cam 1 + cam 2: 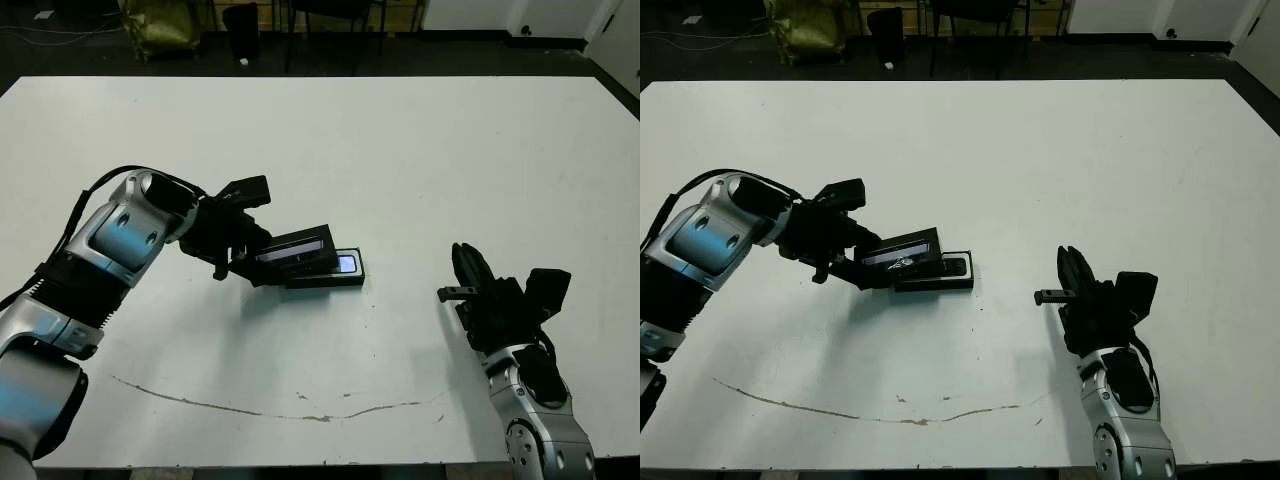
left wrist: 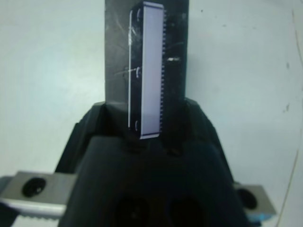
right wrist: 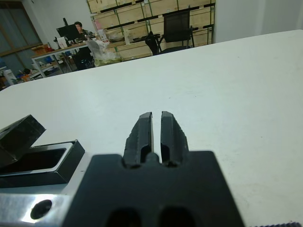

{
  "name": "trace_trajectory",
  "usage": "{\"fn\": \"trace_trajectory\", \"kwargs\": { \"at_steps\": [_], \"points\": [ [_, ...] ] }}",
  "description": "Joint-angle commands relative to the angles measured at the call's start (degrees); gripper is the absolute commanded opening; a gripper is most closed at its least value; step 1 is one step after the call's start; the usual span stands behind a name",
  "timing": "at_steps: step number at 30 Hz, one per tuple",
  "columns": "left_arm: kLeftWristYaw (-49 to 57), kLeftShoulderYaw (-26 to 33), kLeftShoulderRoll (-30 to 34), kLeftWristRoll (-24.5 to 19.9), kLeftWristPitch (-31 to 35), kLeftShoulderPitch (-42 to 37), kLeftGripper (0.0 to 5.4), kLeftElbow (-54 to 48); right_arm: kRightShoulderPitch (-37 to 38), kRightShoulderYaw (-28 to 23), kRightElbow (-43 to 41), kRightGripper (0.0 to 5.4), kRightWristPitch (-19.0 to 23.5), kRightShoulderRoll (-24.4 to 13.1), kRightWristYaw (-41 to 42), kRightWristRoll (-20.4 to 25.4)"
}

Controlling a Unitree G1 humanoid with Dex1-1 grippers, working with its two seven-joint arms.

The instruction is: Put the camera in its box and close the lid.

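The lid (image 1: 295, 250), flat and black with a glossy window strip, hangs tilted with its low edge on the box (image 1: 325, 281). My left gripper (image 1: 243, 262) is shut on the lid's left end. In the left wrist view the lid (image 2: 151, 71) rises straight from the gripper body. The camera (image 1: 347, 264) lies inside the box; only its pale bluish patch shows at the right end, past the lid. My right gripper (image 1: 468, 266) hovers over the table to the right of the box, fingers (image 3: 144, 132) shut on nothing. The right wrist view also shows the box (image 3: 42, 163).
A thin brownish scuff line (image 1: 250, 408) runs along the white table (image 1: 420, 150) near its front edge. Beyond the far edge are dark floor and chair legs (image 1: 320, 40). In the right wrist view a person (image 3: 78, 29) sits at a distant desk.
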Motion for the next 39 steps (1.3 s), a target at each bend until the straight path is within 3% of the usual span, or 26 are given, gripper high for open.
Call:
{"fn": "trace_trajectory", "kwargs": {
  "at_steps": [1, 20, 27, 39],
  "points": [
    [0.45, -0.14, -0.75, 0.42, -0.60, 0.67, 2.26, 1.86, 0.92, -0.32, 0.08, 0.00, 1.29, -0.21, -0.66, -0.29],
    [1.19, -0.49, -2.45, 2.86, -5.23, 0.41, 2.26, 5.64, 0.94, -0.58, 1.12, 0.00, -0.42, -0.56, 0.57, -0.16],
    [1.56, -0.64, -1.77, 4.45, -8.99, 0.35, 2.26, 6.41, 1.00, -0.85, -0.05, 0.00, 1.56, -0.40, -0.21, 0.30],
    [-0.99, -0.92, -3.35, 4.87, -9.72, -1.46, 2.26, 9.94, 0.84, -0.98, 0.51, 0.00, 0.87, -0.53, 0.25, 0.24]
  ]
}}
